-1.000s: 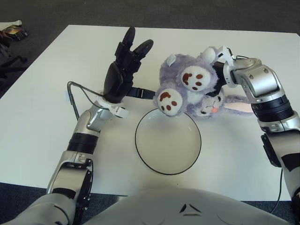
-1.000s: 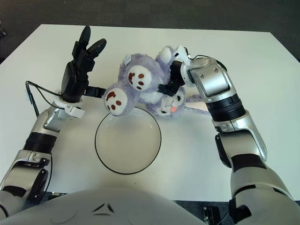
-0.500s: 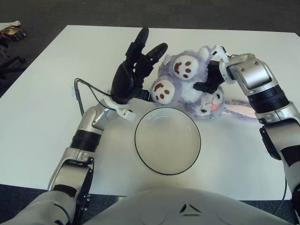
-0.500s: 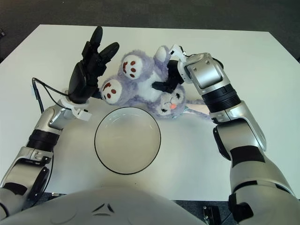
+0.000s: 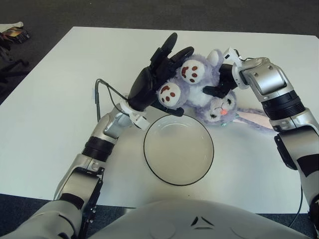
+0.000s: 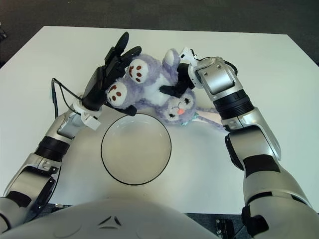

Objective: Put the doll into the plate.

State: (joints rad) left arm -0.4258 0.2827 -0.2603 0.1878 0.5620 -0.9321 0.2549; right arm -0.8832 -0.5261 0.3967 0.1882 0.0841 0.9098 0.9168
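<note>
Doll (image 5: 199, 89): purple plush rabbit, upside down, soles of both feet up, face and pink nose low on its right, long ear trailing on the bench toward 3 o'clock. It sits at 12 o'clock of the plate (image 5: 178, 149), just beyond the rim and not inside it. Compared with a second ago the doll has shifted away from the plate toward 12 o'clock, where it had overhung the far rim, and remains at about the same height. Left robot hand (image 5: 154, 84): has travelled from 10 o'clock of the plate to the doll's left flank, fingers spread and pressed against the fur beside the feet, cupping rather than closed round it. Right robot hand (image 5: 223, 84): dark fingers clamped into the doll's right side near the head, gripping it. Judgement: a two-handed hold is being set up; carrying to the plate remains undone. Plate: white, dark-rimmed, bare. Bench (image 5: 60, 99): white.
</note>
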